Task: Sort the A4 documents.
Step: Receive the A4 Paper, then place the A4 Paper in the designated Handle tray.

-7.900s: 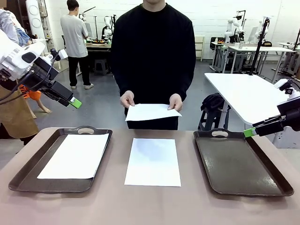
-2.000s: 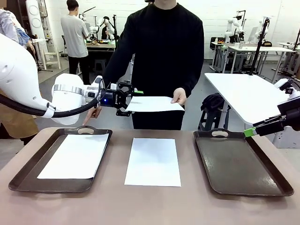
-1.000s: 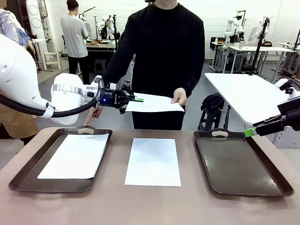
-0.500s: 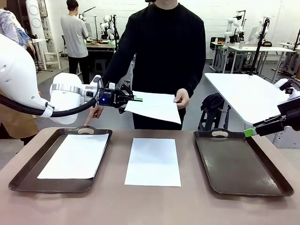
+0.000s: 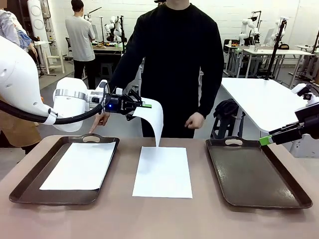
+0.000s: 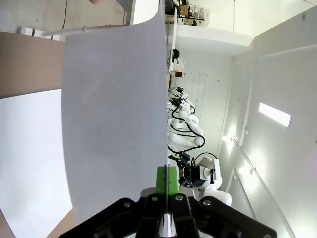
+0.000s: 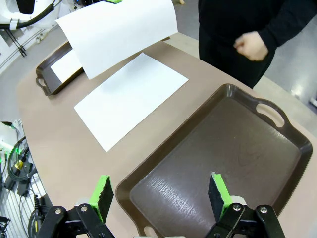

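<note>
Sheet [image 5: 154, 119] hangs limp, long axis dropping down, pinched at its top edge by the closed left hand [image 5: 145, 105] just beyond the left tray's [image 5: 50, 200] far right corner; right hand [image 7: 161, 192] gapes wide, empty, well apart from that tray

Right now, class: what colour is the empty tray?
The empty tray is dark brown, clearest in the right wrist view.
</note>
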### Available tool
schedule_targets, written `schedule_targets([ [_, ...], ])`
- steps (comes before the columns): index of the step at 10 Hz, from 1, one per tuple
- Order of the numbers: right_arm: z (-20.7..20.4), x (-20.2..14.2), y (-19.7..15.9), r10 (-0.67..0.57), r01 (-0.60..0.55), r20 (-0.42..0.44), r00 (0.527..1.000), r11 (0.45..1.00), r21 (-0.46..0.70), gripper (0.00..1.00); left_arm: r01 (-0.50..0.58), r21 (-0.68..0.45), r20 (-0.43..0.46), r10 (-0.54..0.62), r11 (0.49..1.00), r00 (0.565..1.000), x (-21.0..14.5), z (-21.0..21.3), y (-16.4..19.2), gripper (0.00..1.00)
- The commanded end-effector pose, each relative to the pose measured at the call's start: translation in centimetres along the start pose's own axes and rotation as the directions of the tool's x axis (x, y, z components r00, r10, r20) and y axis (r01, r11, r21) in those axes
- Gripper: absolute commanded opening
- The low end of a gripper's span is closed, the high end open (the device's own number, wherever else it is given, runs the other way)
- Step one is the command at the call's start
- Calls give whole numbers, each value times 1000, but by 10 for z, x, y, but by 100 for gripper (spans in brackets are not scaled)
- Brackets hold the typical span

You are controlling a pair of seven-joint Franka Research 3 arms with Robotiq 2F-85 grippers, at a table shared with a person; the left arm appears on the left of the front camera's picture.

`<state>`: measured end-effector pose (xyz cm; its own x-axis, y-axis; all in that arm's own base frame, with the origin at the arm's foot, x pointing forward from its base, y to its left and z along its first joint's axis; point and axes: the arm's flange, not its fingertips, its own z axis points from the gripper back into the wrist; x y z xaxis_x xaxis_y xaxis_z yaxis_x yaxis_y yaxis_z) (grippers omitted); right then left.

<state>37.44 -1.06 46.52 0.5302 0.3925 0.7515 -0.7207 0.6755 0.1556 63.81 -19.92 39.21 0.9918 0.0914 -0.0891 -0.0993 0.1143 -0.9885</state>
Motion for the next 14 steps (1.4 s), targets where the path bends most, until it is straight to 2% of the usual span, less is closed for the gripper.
schedule_targets([
  [1, -4, 0, -4, 8, -8, 23, 1000, 1000, 16, 100, -2, 0, -2, 2, 1000, 1000, 0, -1, 0, 0],
  [14, -4, 0, -4, 8, -8, 23, 1000, 1000, 16, 100, 0, 0, 0, 0, 1000, 1000, 0, 0, 0, 1],
])
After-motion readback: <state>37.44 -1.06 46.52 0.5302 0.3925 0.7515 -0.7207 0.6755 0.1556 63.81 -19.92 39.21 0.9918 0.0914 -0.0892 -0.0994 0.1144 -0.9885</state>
